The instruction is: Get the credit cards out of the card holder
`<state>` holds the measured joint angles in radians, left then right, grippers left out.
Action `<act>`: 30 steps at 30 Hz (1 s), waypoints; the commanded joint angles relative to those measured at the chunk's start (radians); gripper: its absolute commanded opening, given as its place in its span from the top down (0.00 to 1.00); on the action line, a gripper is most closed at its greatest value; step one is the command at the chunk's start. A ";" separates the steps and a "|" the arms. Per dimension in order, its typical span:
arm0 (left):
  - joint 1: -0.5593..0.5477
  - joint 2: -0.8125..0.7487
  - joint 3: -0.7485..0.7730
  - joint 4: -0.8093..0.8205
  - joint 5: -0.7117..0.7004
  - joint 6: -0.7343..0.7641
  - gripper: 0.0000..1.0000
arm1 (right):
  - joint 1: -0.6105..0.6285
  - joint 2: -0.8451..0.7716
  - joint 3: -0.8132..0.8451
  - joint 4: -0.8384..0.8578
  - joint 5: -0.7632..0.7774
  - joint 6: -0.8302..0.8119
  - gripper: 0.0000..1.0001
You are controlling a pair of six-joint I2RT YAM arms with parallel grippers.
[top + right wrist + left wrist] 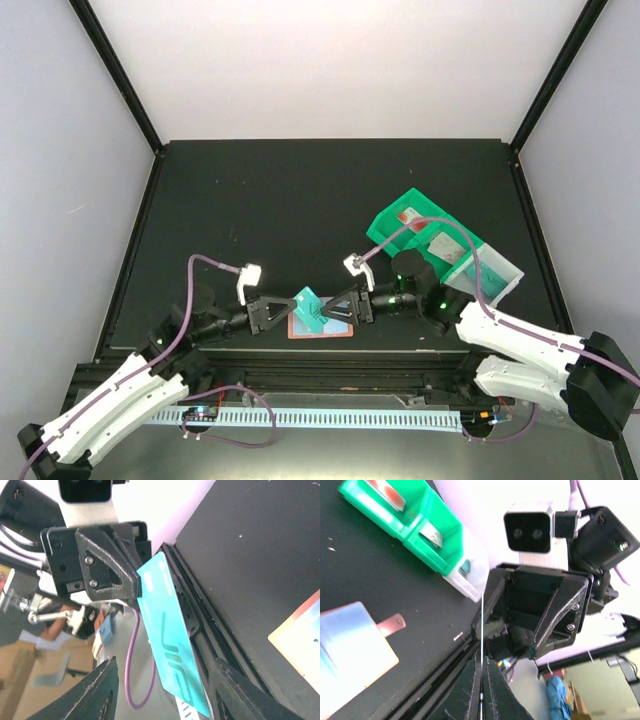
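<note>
Teal credit card [311, 306] stands on edge above the open card holder [340, 331] at six o'clock. Left gripper [288, 312] pinches it from nine o'clock; right gripper [338, 303], at three, has jaws spread, likely a handover.

The left arm [110, 400] and right arm [525, 350] wear smooth white shells on the links nearest the ends of the slotted white strip [330, 417]. Farther from the strip the joints are black and rounded, and small green lights [437, 297] show on them. A purple cable [200, 262] runs along each arm and coils over the strip's left part. The left gripper [290, 312] and right gripper [338, 304], far from the strip, are matte black ribbed plastic with triangular side plates fixed by silver screws [89, 560]. Each has a white camera box [529, 532] with two dark lenses.
</note>
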<state>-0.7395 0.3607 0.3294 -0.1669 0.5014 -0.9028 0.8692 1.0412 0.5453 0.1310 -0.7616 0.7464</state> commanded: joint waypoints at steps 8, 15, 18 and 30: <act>0.008 -0.128 -0.068 0.091 -0.308 -0.210 0.98 | 0.005 0.042 -0.126 0.465 0.216 0.397 0.38; 0.007 -0.136 -0.090 0.130 -0.413 -0.297 0.98 | 0.019 0.187 -0.124 0.656 0.233 0.535 0.50; 0.008 -0.125 -0.092 0.149 -0.427 -0.323 0.99 | 0.044 0.234 -0.116 0.709 0.263 0.580 0.60; 0.008 -0.132 -0.103 0.148 -0.471 -0.359 0.98 | 0.086 0.328 -0.122 0.841 0.335 0.679 0.88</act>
<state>-0.7387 0.2314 0.2306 -0.0505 0.0589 -1.2407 0.9497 1.3731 0.4236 0.8967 -0.4767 1.3975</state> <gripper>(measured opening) 0.018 0.141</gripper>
